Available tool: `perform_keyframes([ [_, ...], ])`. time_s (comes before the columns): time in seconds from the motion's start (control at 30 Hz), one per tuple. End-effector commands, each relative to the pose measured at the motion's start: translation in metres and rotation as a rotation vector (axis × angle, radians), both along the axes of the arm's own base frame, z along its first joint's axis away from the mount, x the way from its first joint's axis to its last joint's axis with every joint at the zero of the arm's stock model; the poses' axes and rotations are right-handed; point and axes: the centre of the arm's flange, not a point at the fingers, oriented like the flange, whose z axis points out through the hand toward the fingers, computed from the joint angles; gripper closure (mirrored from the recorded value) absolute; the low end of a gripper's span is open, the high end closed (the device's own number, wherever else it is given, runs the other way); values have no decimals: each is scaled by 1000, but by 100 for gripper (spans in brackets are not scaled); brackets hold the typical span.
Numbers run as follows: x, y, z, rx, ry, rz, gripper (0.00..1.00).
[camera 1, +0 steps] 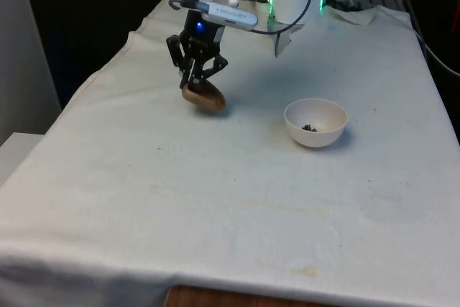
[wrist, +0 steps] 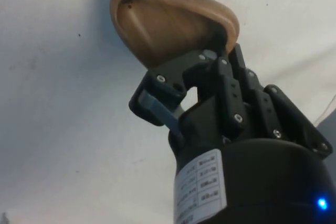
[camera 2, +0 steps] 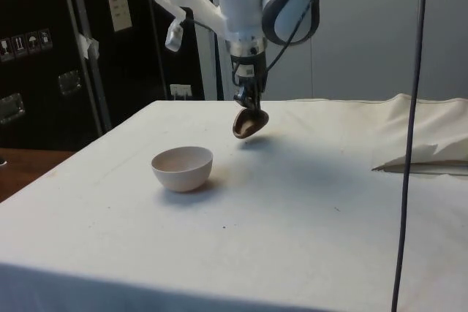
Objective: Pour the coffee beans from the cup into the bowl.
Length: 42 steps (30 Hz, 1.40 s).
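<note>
A brown wooden cup hangs tilted just above the cloth, towards the front view's left. My gripper is shut on its rim from above. In the side view the same cup leans under the gripper, clear of the table. The wrist view shows the cup tipped on its side, with my fingers clamped on its edge; its inside is visible. A white bowl stands on the table to the front view's right of the cup, with a few dark coffee beans in its bottom. The bowl stands apart from the cup.
Crumpled folds of the cloth rise near the robot's end of the table. A few dark specks lie on the cloth beyond the bowl. Dark cabinets stand past the table's edge.
</note>
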Motion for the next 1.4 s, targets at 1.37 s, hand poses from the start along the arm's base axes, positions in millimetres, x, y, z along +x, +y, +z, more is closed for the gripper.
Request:
perform_keyframes([
  [1.37,3,-23,-12,152,-9,-27,63],
])
